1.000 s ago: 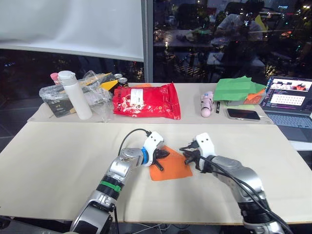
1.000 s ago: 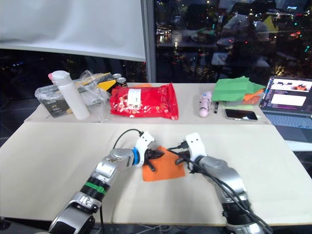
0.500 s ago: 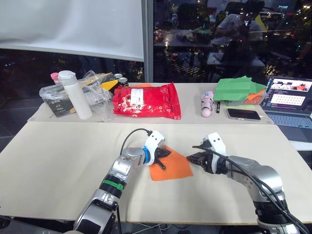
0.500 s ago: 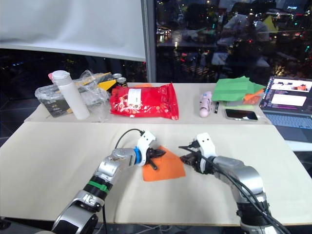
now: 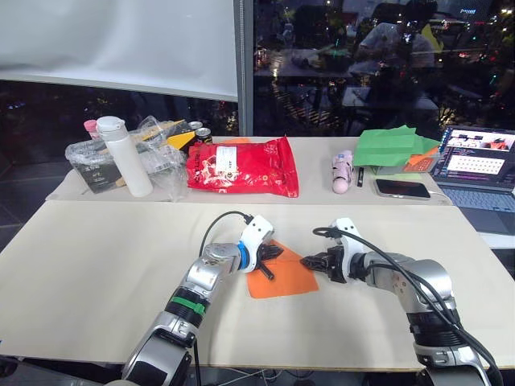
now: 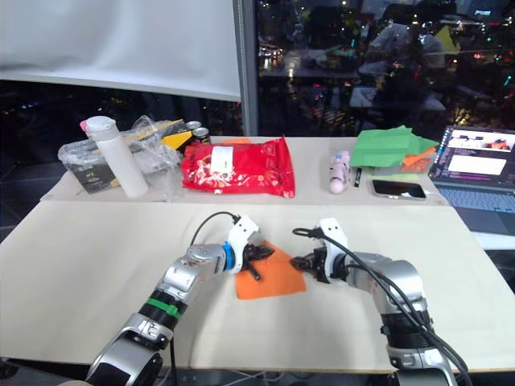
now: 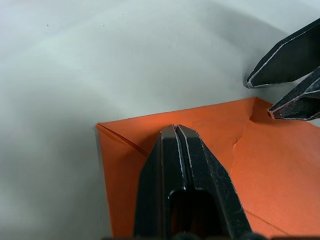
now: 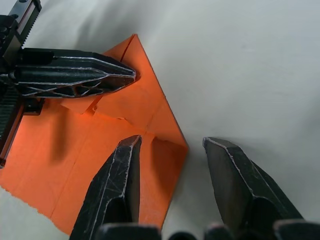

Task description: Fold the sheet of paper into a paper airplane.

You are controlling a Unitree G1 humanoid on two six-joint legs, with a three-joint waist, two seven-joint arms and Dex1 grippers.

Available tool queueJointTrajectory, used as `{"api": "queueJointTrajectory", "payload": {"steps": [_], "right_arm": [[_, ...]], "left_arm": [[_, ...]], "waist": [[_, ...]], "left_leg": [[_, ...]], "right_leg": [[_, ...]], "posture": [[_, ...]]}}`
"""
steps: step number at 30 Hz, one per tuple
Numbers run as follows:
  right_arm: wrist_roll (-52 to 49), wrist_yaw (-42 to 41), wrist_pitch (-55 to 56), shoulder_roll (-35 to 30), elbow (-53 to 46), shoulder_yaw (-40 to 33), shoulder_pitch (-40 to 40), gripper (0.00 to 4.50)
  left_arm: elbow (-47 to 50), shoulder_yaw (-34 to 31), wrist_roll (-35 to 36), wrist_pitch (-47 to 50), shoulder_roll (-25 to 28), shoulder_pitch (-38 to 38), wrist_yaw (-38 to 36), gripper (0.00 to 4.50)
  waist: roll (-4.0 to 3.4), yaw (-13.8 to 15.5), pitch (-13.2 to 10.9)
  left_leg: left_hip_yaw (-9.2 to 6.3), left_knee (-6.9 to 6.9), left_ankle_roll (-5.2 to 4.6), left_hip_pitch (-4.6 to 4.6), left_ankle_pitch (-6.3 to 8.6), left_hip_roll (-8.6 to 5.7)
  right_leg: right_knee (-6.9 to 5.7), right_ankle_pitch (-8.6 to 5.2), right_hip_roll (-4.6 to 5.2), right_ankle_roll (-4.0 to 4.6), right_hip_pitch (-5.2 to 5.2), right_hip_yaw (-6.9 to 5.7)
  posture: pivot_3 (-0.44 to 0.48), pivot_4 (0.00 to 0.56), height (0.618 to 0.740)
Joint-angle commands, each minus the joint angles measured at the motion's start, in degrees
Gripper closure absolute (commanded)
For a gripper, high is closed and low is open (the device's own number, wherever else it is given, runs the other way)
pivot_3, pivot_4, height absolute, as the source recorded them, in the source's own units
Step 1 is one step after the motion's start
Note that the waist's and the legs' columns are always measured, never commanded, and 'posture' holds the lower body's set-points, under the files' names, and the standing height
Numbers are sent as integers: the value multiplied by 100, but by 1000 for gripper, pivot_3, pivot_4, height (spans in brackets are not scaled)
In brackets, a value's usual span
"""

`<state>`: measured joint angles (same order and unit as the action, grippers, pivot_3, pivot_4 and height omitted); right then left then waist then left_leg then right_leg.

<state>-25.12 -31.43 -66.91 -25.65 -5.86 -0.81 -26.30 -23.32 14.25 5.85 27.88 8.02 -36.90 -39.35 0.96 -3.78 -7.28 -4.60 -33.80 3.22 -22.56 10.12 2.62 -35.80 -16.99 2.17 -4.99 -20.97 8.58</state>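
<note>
Here, in the head views, the sheet of paper (image 5: 281,276) lies flat on the table (image 5: 96,265) between the two arms, with the left gripper (image 5: 268,256) resting on its far-left part and the right gripper (image 5: 310,262) at its right corner. In the left wrist view, the left jaws are pressed together, pinning the paper near a folded-over corner. In the right wrist view, the right jaws are spread and straddle the sheet's corner, one finger (image 8: 117,187) over the paper, the other off it. The step seems an early corner fold; next the right jaws likely need to pinch that corner and carry it toward the centre crease.
</note>
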Motion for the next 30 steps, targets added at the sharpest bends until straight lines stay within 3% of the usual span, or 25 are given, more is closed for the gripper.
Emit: {"api": "queueJointTrajectory", "payload": {"steps": [1,16,30], "right_arm": [[-198,-121,-164,20,28,3,-23,2303],[-652,-190,-494,157,56,-256,-60,2303],[-1308,-129,-796,465,504,-1002,-408,2303]], "left_arm": [[-197,55,-147,68,27,94,97,4500],[-214,47,-142,54,18,79,121,4500],[-238,36,-149,24,-7,59,152,4500]], "waist": [[0,-2,0],[0,-16,0],[-1,-11,0]], "left_leg": [[0,0,0,0,0,0],[0,1,0,2,0,0],[0,1,0,0,0,0]], "right_leg": [[0,0,0,0,0,0],[-1,0,0,0,0,0],[-1,0,0,0,-1,0]], "posture": [[0,150,719],[0,150,719],[0,150,719]]}}
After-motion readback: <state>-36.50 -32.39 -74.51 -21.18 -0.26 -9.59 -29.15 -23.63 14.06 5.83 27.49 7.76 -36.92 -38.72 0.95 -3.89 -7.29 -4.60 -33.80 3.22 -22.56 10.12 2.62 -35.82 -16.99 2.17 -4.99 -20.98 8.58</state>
